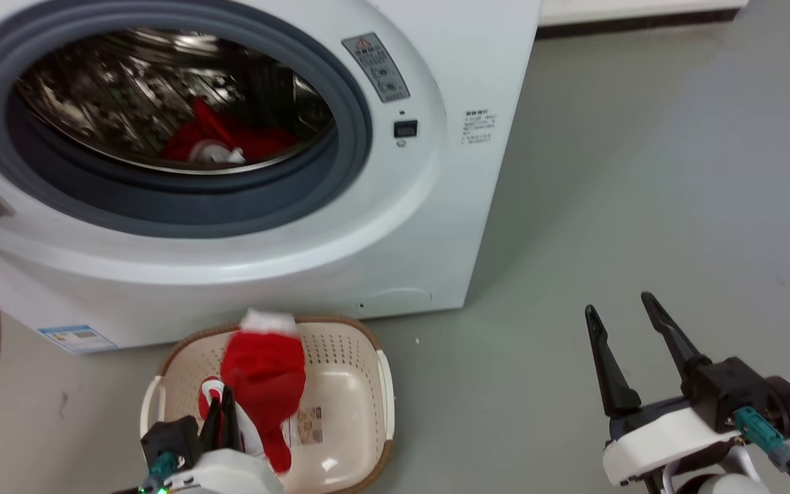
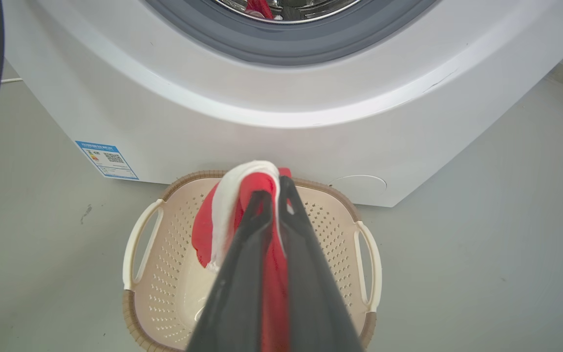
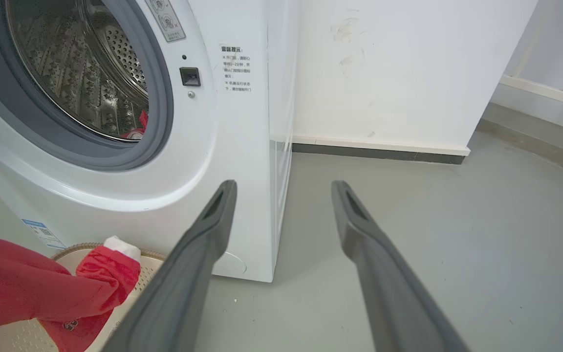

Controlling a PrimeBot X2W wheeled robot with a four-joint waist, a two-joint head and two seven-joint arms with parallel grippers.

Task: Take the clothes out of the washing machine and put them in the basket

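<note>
- Head view, from where I stand, has the left jaws pinched tight on a red garment [image 1: 265, 374] with a white cuff. They hold it over the basket [image 1: 340, 350]. I read that as the carry at its end, with the drop not yet made.
- Left wrist view shows why the garment hangs as it does. The two dark fingers [image 2: 242, 274] press together with red and white cloth squeezed between them, and the loose rest droops toward the basket's middle. I cannot tell whether the lowest fold touches the bottom.
- Sitting on the floor [image 1: 642, 171], the basket is just beside the foot of the washing machine [image 1: 436, 206], below the porthole. That seems a sensible spot for a short trip from drum to basket. A paper label [image 1: 309, 425] lies on its bottom, next to the hanging cloth.
- Inside the steel drum [image 1: 127, 89], more red clothes [image 1: 230, 140] with a white part are heaped low, so I'd call the job only partly done.
- Over bare floor to the right of the machine, the right jaws stand wide apart and hold nothing. Their fingers [image 3: 198, 264] are well apart from the basket, out of the way, I'd guess, while the other arm works.
</note>
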